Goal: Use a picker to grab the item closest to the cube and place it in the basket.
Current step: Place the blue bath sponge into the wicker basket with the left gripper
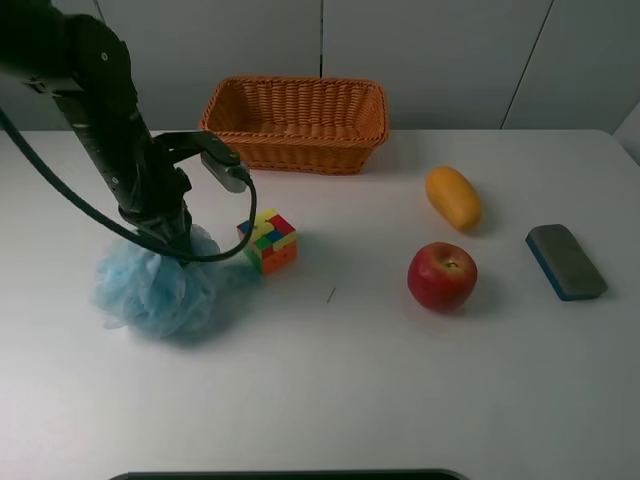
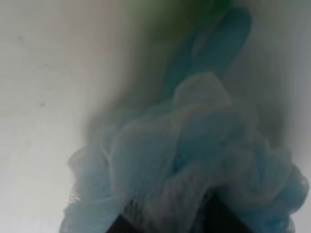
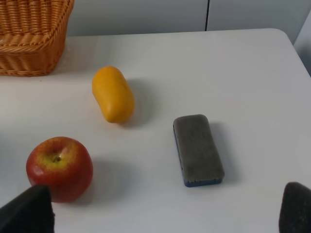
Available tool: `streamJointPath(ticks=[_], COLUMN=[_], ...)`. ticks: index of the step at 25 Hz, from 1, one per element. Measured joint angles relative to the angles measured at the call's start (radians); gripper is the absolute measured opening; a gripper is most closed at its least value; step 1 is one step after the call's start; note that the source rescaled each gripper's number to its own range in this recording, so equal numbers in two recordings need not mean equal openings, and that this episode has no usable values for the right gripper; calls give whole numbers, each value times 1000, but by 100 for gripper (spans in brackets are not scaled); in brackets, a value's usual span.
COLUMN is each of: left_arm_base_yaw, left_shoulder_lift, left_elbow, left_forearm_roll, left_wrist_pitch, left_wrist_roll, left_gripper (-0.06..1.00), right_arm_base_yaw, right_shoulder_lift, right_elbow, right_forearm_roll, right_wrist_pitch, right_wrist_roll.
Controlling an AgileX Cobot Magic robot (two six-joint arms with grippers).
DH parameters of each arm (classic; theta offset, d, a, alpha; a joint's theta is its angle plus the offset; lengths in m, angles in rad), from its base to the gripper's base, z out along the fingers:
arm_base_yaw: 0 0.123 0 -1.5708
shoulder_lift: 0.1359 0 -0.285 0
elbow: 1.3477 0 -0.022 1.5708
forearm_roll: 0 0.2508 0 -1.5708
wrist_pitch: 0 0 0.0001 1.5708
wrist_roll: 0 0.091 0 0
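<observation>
Item 1, blue mesh bath puff [image 1: 155, 290]: lies on the white table [image 1: 330, 400] at the left side of my overhead view, just beside the cube and on its left. It sits well forward of the basket.

Item 2, left gripper [image 1: 170, 245]: pressed down into the top of the puff, with its tips buried in the mesh. On the left wrist feed the puff [image 2: 194, 145] fills the lower part of the picture, bunched against two dark fingertips [image 2: 129, 223] at the edge. The jaws are closing on it.

Item 3, cube [image 1: 268, 240]: multicoloured, on the table, its left edge close to the puff's fringe.

Item 4, basket [image 1: 290, 150]: orange wicker, at the back of the table behind the cube.

Item 5, right gripper [image 3: 160, 211]: seen on its own wrist feed only, with the fingertips spread wide and nothing between them.

Item 6, right-side goods, all apart from one another:
- red apple [image 1: 441, 275]
- yellow fruit [image 1: 453, 197], behind the apple
- grey-faced eraser [image 1: 566, 261], farthest right
</observation>
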Motion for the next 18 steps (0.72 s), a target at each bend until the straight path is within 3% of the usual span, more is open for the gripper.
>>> streamJointPath(ticks=[4,11,13,18], left_arm_base_yaw=[0,0,0,-5], left_shoulder_lift=[-147,-324,-319,-211], left_elbow=[-14,-216,-266,-286], left_forearm_roll=[15,67,85,113], left_wrist_pitch=[31,-3,-99,-500], left_wrist_roll=[-50,-113,-115,-95], left_gripper=[6,2,2,2], right_arm_base_yaw=[0,0,0,0], right_shoulder_lift=[0,0,0,0], right_elbow=[0,0,0,0], right_forearm_roll=[0,0,0,0], right_wrist_pitch=[0,0,0,0], right_wrist_roll=[0,0,0,0])
